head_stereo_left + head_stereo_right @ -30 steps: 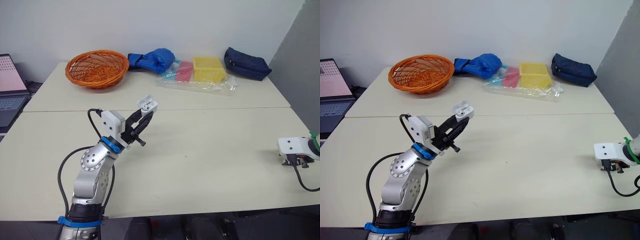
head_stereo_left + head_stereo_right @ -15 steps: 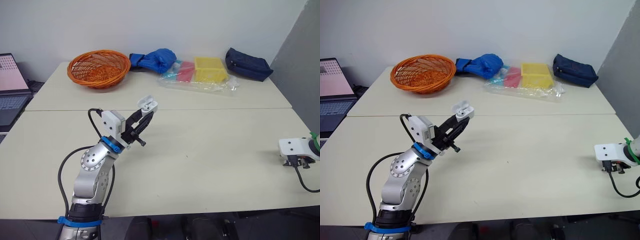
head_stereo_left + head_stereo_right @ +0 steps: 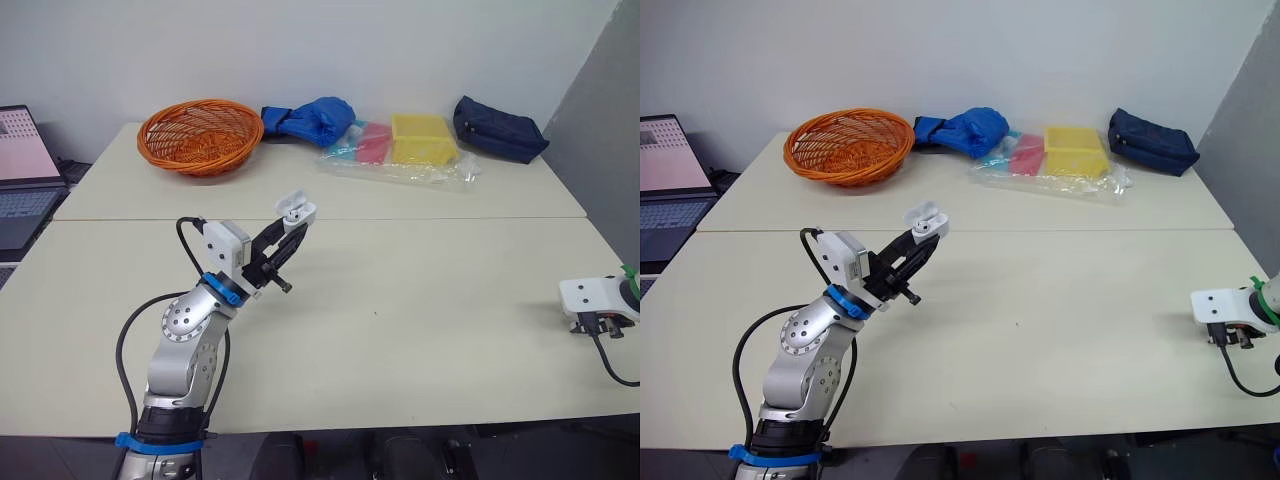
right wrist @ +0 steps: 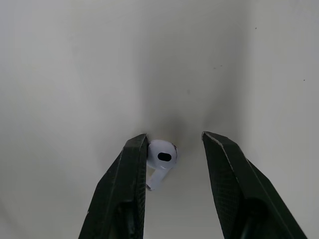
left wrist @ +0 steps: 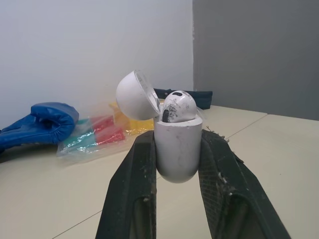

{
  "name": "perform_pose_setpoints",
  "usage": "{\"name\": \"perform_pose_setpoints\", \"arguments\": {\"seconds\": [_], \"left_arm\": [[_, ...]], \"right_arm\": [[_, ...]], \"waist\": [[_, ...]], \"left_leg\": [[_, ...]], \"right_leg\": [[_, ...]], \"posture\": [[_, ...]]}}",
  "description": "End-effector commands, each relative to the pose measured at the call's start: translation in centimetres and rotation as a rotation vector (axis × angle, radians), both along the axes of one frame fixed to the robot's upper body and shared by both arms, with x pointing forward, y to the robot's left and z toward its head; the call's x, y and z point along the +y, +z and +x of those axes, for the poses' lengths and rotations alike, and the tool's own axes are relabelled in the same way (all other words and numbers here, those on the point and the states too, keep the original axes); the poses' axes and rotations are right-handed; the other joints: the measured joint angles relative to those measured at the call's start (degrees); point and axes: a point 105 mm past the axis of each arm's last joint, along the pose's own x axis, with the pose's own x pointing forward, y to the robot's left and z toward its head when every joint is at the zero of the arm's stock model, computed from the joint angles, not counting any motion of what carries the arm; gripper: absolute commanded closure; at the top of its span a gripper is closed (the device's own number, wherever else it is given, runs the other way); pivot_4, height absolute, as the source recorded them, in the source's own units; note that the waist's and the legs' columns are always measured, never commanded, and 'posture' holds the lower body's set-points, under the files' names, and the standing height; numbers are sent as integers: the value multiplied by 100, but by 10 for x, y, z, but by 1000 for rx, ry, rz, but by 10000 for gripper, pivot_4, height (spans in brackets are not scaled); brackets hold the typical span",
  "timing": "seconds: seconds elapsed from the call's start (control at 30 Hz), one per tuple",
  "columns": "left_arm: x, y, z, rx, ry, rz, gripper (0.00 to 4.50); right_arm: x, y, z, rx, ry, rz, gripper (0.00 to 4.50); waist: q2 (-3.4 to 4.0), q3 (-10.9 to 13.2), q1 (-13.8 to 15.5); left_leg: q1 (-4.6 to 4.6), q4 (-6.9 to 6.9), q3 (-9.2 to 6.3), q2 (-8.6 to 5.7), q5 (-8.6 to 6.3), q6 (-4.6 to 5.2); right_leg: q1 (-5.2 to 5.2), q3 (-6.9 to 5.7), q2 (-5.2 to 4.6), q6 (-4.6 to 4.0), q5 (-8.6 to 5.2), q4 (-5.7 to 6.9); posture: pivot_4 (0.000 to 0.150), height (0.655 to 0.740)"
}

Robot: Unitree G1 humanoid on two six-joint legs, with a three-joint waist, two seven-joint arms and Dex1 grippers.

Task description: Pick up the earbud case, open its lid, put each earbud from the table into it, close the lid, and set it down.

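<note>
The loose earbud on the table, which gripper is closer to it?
Right. The right gripper, open, brackets the earbud; the left gripper holds the open earbud case far across the table.

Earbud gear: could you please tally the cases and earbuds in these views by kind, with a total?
Case: 1
Earbuds: 2, one seated in the case, one lying on the table
Total: 3

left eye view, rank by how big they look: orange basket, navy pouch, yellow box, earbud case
1. orange basket
2. navy pouch
3. yellow box
4. earbud case, smallest though nearer the camera
</note>
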Motion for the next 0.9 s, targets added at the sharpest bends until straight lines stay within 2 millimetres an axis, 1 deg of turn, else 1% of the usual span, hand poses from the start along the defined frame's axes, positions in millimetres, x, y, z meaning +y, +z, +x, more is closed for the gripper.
{"name": "perform_pose_setpoints", "arguments": {"seconds": [0.03, 0.2, 0.57, 0.7, 0.9], "left_arm": [[-3, 12, -3, -51, -16, -5, 37236], [-3, 12, -3, -51, -15, -4, 37236], [-2, 13, -2, -52, -15, -4, 37236], [-2, 13, -2, -52, -16, -2, 37236], [-2, 12, -3, -51, -15, -2, 37236]], "right_arm": [[-16, -4, -13, 50, -41, -54, 27163], [-21, -4, -16, 57, -40, -82, 27163], [-19, -6, -13, 44, -45, -64, 27163], [-19, -6, -15, 56, -33, -64, 27163], [-4, -1, -14, 62, -8, 31, 27163]], "waist": [[0, 0, 0], [0, 0, 8], [0, 0, 9], [0, 0, 9], [0, 0, 4]], "left_leg": [[0, 0, 0, 0, 0, 0], [-1, 0, 0, -1, 0, 0], [-2, -1, -2, -1, 0, 0], [-2, -1, -2, -1, 0, 0], [-3, -5, -9, 1, 0, 0]], "right_leg": [[0, 0, 0, 0, 0, 0], [0, 0, -1, 0, -1, 0], [0, -1, -1, 0, 0, -1], [0, -1, -2, 0, 0, -1], [0, -1, 1, 7, 3, -1]], "posture": [[1500, 7400], [1500, 7400], [1500, 7400], [1500, 7400], [1500, 7400]]}}
